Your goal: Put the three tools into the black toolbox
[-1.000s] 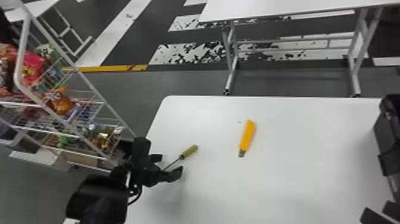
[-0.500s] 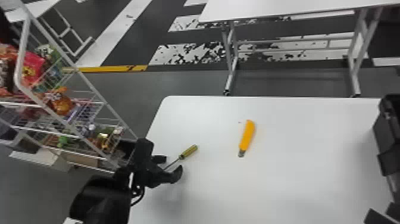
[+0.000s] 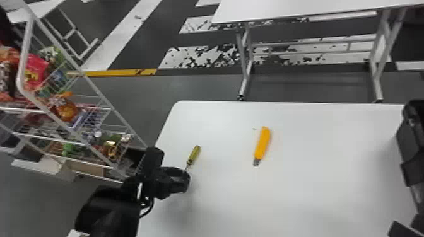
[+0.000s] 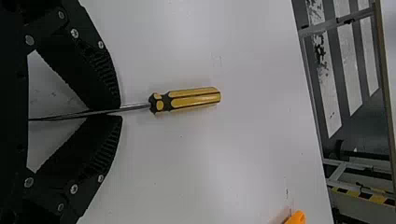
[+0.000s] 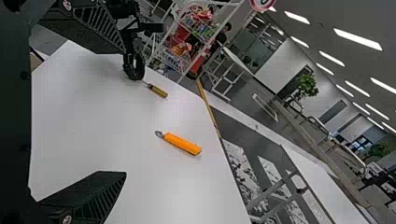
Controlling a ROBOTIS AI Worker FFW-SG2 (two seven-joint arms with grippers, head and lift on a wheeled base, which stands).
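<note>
Screwdriver (image 3: 194,155): yellow handle, ribbed lengthwise with black grooves; black collar marked with yellow patches; slim, straight, bright metal shaft. Located at the left part of the table (image 3: 303,195). Left claw (image 3: 185,177) is pinching it by the shaft, handle standing clear beyond the fingertips. Handle points away from the claw; whether it touches the table, cannot tell.

Orange tool (image 3: 262,143): flat, plain orange body, short grey metal tip. Lies on the table, to the right of the screwdriver and well apart from it, metal tip towards the robot's side.

Toolbox (image 3: 413,135): black, at the right end of the table, partly cut off by the head view's edge. Its contents: cannot tell.

Right claw (image 3: 407,224): at the near right corner of the head view, fingers spread wide, nothing between them.

Surface: white, smooth, rounded far left corner, soft shadow below the left claw, a few tiny dark specks.

Room: wire rack (image 3: 104,91) left of the table, loaded with bright packets. Grey floor (image 3: 195,88) with flaking white stripes and a yellow line (image 3: 123,72). Far table (image 3: 284,9), white on metal legs. Right wrist view adds a leafy plant (image 5: 307,85) and strip lights (image 5: 357,39) overhead.
</note>
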